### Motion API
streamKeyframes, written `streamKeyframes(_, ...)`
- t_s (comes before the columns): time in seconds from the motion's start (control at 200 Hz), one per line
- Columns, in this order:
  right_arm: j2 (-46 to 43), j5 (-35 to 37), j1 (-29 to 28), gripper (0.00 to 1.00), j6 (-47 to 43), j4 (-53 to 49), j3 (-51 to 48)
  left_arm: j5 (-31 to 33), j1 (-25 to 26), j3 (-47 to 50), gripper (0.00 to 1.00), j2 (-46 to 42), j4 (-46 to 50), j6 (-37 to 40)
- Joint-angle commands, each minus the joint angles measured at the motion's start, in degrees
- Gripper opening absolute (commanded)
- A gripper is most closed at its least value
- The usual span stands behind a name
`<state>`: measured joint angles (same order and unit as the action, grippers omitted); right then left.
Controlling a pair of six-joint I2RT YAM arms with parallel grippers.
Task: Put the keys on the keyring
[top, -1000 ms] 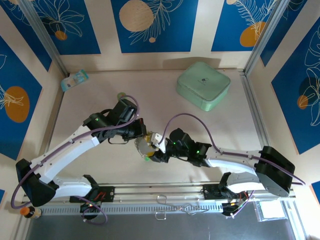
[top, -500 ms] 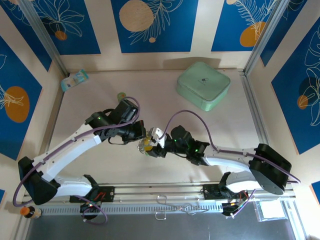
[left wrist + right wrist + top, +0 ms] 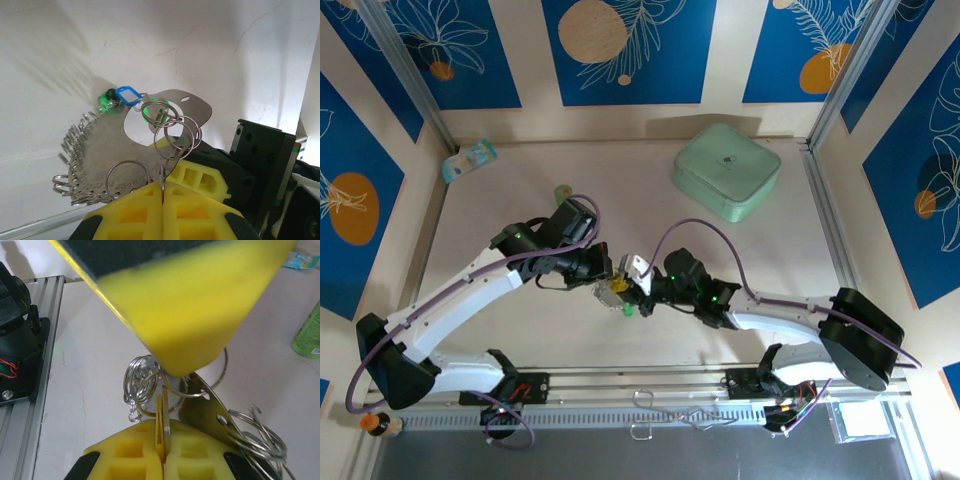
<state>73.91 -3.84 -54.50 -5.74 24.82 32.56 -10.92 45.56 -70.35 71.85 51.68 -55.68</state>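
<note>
Wire of the keyring (image 3: 172,135) looks springy and slick; your left hand (image 3: 162,192) pinches a loop, your right hand (image 3: 161,440) a flat metal piece. Take the light keys (image 3: 127,95), beyond the left hand, by their heads.

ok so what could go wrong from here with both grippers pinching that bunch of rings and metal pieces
The left gripper pinches just a thin keyring loop and the right gripper a flat metal piece, pads nearly touching: a small tug could slip one free or knock the fingers together. Several loops overlap there, so the wrong one might snag. The blue-tagged key at the metal plate edge could swing and catch.
</note>
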Motion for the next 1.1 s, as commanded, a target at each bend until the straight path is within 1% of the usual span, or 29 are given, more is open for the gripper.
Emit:
streamKeyframes(0.0,-1.84,-2.10,1.92,0.00,0.42,-2.18,-0.28,-0.90,0.49,-1.90,0.00,-0.47,-0.04,-1.73)
streamKeyframes(0.125,-1.71,-2.62,2.95,0.00,2.76,-2.52,-1.66,-0.73,0.33,-1.15,0.00,-1.32,-1.40,-3.54)
streamKeyframes(0.3,-0.35,-2.33,3.26,0.00,3.18,-2.32,-1.03,-1.23,-0.38,1.41,0.00,-2.73,-4.89,-8.17)
streamKeyframes(0.325,-0.24,-2.20,3.27,0.02,3.16,-2.41,-0.80,-1.59,-0.51,1.78,0.00,-2.74,-5.27,-8.95)
streamKeyframes(0.415,-0.73,-1.47,3.24,0.23,3.19,-2.39,-0.39,-2.14,-0.67,3.15,0.00,-2.96,-6.52,-12.38)
streamKeyframes(0.445,-1.38,-1.35,3.10,0.29,2.92,-2.19,-0.54,-2.41,-0.67,3.58,0.00,-3.04,-6.90,-13.69)
streamKeyframes(0.49,-2.93,-0.32,2.59,0.35,2.01,-1.66,-1.23,-3.23,-0.91,4.43,0.00,-3.12,-7.57,-15.78)
streamKeyframes(0.535,-4.97,0.59,1.73,0.38,0.14,-1.13,-2.40,-4.02,-1.23,5.26,0.00,-3.21,-8.28,-18.17)
streamKeyframes(0.615,-8.93,3.43,-0.97,0.39,-5.35,1.35,-5.24,-4.64,-1.42,6.26,0.00,-3.43,-9.11,-21.74)
streamKeyframes(0.68,-11.41,7.42,-4.03,0.39,-10.61,5.23,-7.83,-4.64,-1.46,6.61,0.00,-3.49,-8.72,-24.16)
streamKeyframes(0.775,-12.13,10.85,-5.84,0.38,-14.83,4.99,-7.86,-4.60,-1.55,6.75,0.00,-3.39,-7.75,-27.35)
streamKeyframes(0.865,-11.13,11.18,-6.23,0.38,-15.77,4.77,-7.12,-4.63,-1.60,6.89,0.00,-3.48,-7.65,-28.93)
streamKeyframes(1.005,-10.04,15.30,-6.70,0.35,-15.80,6.00,-6.06,-4.08,-1.56,6.76,0.00,-3.89,-7.00,-29.62)
streamKeyframes(1.095,-10.03,16.66,-6.65,0.35,-15.98,6.50,-5.78,-3.68,-1.67,6.79,0.00,-4.19,-6.51,-29.92)
